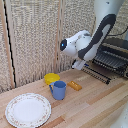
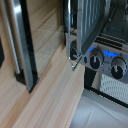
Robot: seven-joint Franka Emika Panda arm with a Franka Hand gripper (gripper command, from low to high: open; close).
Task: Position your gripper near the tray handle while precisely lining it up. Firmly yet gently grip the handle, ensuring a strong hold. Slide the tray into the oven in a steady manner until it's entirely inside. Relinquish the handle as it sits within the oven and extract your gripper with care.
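A: Where is the tray [image 1: 109, 61] right now?

B: It juts out of the oven [image 1: 116, 54] at the counter's [image 1: 90, 102] far corner, on the exterior view's right. Part of it is still outside the cavity, with the tray handle [image 1: 95, 73] running along its front edge.

A: And the gripper [image 1: 78, 64]?

B: It hangs just beside the handle's end, towards the exterior view's left. In my judgement the handle lies a short way from the claw towards the oven, its long axis slanting along the rack's front, so the claw should close across that bar, not along it.

A: Open or closed?

B: I cannot tell. In the exterior view the tips are too small, and the wrist view shows only the oven door, knobs [image 2: 95, 58] and wood.

A: How many of each thing?

B: One arm, one oven, one tray. Also one blue mug [image 1: 59, 89], one yellow bowl [image 1: 51, 78], one white plate [image 1: 28, 110] and one small orange block [image 1: 75, 85], all well apart from the oven.
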